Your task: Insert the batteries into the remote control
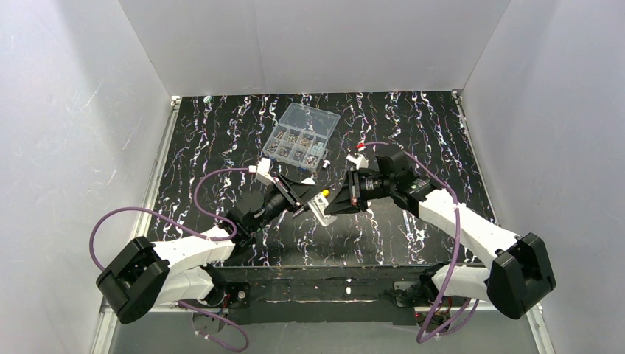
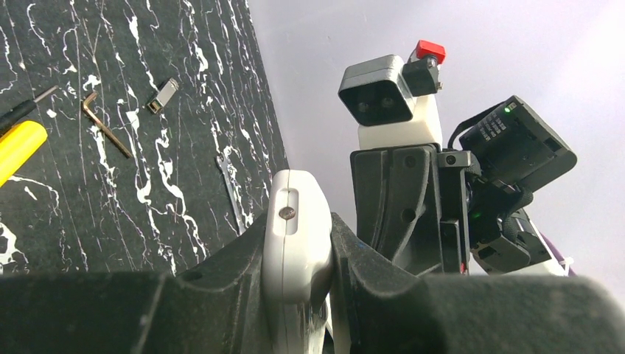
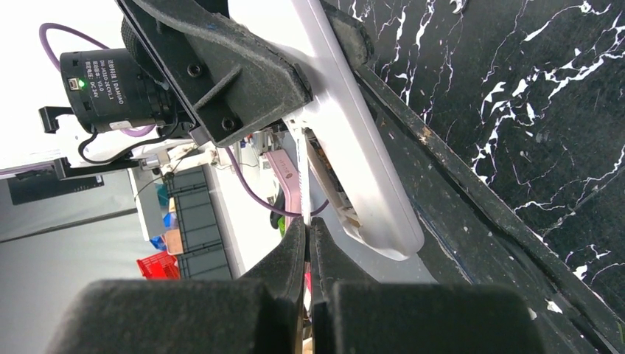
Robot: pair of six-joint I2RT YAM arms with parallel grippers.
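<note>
My left gripper [image 2: 298, 247] is shut on the white remote control [image 2: 295, 228] and holds it edge-up above the table. In the right wrist view the remote [image 3: 361, 162] runs diagonally, and the left gripper's fingers [image 3: 221, 66] clamp its far end. An opened recess shows on its underside. My right gripper [image 3: 308, 230] is shut on a thin white cover plate [image 3: 301, 173] that hangs from that recess. In the top view both grippers [image 1: 301, 198] [image 1: 335, 203] meet at the table's middle around the remote [image 1: 322, 214]. I see no batteries.
A yellow-handled screwdriver [image 2: 18, 147], an L-shaped hex key [image 2: 103, 122], a small metal piece [image 2: 163, 94] and a thin strip [image 2: 230, 193] lie on the black marbled table. A clear compartment box [image 1: 302, 136] stands behind the grippers. White walls enclose the table.
</note>
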